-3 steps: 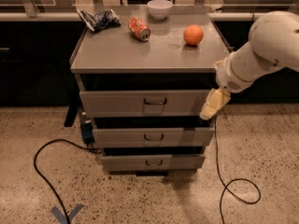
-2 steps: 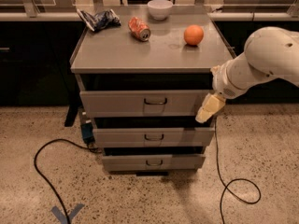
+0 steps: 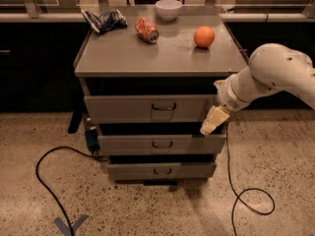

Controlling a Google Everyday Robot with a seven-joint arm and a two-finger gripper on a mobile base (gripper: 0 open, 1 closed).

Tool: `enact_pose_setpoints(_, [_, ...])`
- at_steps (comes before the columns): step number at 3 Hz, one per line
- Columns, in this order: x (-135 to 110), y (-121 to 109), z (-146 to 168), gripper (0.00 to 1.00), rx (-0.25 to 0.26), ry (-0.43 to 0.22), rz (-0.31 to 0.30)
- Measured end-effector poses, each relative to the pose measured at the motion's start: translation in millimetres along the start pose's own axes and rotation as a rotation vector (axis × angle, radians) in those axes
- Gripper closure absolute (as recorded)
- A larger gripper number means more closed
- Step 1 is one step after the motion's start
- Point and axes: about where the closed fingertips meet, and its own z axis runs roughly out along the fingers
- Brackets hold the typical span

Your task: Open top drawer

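The top drawer point(image 3: 123, 108) is the widest grey metal front under the cabinet top, with a small dark wire handle point(image 3: 164, 106) at its centre. Its front stands slightly proud of the cabinet with a dark gap above it. My gripper point(image 3: 211, 122), pale yellow, hangs from the white arm point(image 3: 266, 77) at the drawer front's right end, well right of the handle, pointing down and left. It holds nothing.
Two narrower drawers point(image 3: 160, 144) point(image 3: 160, 171) sit below. On the cabinet top point(image 3: 128, 53) lie an orange point(image 3: 204, 36), a red can point(image 3: 146, 29), a white bowl point(image 3: 168, 9) and a dark bag point(image 3: 104, 20). Black cables run over the floor at left point(image 3: 44, 181) and right point(image 3: 246, 195).
The gripper and arm have moved left and slightly down, closer to the top drawer's right end. The drawers have not moved.
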Motion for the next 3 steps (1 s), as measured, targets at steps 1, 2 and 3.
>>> enact_pose_setpoints(1, [0.0, 0.0, 0.0, 0.00, 0.000, 0.000, 0.000])
enact_pose_setpoints(2, [-8.5, 0.0, 13.7, 0.00, -0.017, -0.019, -0.021])
enact_pose_setpoints(3, [-29.9, -4.3, 39.0, 0.00, -0.031, -0.059, -0.068])
